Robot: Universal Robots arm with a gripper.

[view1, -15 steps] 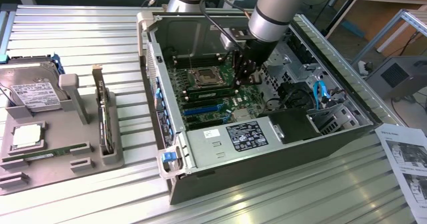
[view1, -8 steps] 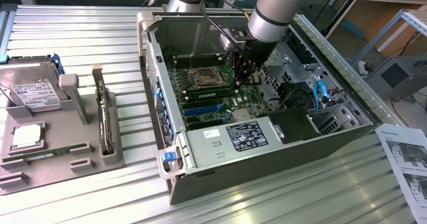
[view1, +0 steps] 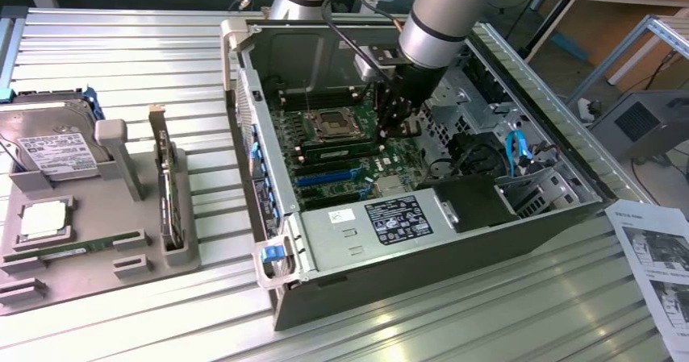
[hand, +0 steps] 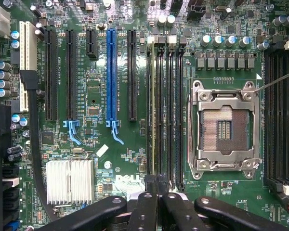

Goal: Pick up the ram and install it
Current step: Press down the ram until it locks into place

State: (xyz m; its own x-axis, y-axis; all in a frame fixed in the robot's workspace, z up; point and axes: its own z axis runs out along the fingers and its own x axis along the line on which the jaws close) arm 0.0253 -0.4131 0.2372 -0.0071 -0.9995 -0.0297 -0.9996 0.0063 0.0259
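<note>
From my remote station I saw the grey robot arm reaching down into the open black metal computer case (view1: pixel 377 289), which lay on its side on the ribbed aluminium table (view1: pixel 129 64); the black two-fingered gripper (view1: pixel 390 132) hung just above the green motherboard (view1: pixel 323 168), beside the square silver processor socket (view1: pixel 328 122).

Through the wrist camera the gripper (hand: pixel 156 185) had its jaws clenched, the black fingers (hand: pixel 145 207) pressed together; they lined up with the bank of long black memory slots (hand: pixel 166 110) between the blue expansion slot (hand: pixel 111 74) and the processor socket (hand: pixel 225 126). The thin pale-green edge (hand: pixel 153 110) of the ram ran the length of the slot nearest the blue one, straight out from the fingertips; I could not tell whether the fingers pinched it, pressed on it or merely hovered over it. A ribbed silver heatsink (hand: pixel 70 180) sat on the motherboard (hand: pixel 94 96) near the fingers.

In the exterior view a long, thin green circuit-board stick with small black chips, another ram (view1: pixel 77 247) stick, lay in a groove of the grey moulded tray (view1: pixel 129 269) at that view's left, well apart from the gripper; the same tray held a silver hard drive (view1: pixel 54 148), a square silver processor chip (view1: pixel 41 219) just beside that stick, and a dark expansion card (view1: pixel 167 193) standing on edge.
</note>
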